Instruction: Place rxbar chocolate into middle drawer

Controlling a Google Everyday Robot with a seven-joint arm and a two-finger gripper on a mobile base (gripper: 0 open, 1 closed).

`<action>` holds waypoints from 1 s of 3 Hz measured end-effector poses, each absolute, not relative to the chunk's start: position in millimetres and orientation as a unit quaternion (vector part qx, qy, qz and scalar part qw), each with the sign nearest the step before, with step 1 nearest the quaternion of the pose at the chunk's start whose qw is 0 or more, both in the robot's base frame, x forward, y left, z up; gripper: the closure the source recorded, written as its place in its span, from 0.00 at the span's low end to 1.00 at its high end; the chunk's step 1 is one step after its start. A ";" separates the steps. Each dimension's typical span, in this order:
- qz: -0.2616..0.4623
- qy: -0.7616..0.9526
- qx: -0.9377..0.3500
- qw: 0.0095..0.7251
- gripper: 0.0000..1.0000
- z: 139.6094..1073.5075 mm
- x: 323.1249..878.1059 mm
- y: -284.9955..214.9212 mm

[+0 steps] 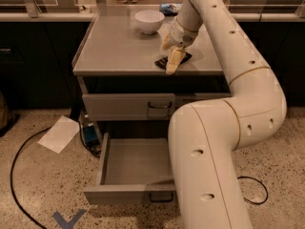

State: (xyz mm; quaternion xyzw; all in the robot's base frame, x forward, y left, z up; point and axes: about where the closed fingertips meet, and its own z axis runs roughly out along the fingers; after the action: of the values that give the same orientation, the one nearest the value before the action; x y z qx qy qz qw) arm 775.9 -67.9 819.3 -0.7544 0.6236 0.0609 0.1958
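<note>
Gripper (pixel 168 57) is low over the counter (pixel 119 46), fingers (pixel 174 60) spread across the bar (pixel 185 57); bottom drawer (pixel 138 162) stands open

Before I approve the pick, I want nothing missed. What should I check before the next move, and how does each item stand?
1. Claw over the rxbar chocolate: ok, low at the cabinet top's front edge.
2. Bar gripped: not yet.
3. Middle drawer pulled open: ok.
4. Drawer's right part free: cannot tell, the arm hides it.
5. White bowl apart from the bar: ok.
6. Upper drawer shut, out of the way down: ok.
</note>
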 end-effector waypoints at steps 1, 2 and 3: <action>0.056 0.624 -0.752 0.206 0.59 817.1 783.2 -63.7; 0.056 0.624 -0.752 0.206 0.82 817.1 783.1 -63.7; 0.055 0.624 -0.751 0.207 1.00 819.4 779.3 -64.8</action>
State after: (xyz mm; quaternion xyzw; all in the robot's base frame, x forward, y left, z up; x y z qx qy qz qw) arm 779.3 -64.8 819.4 -0.7512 0.6243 0.0554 0.2069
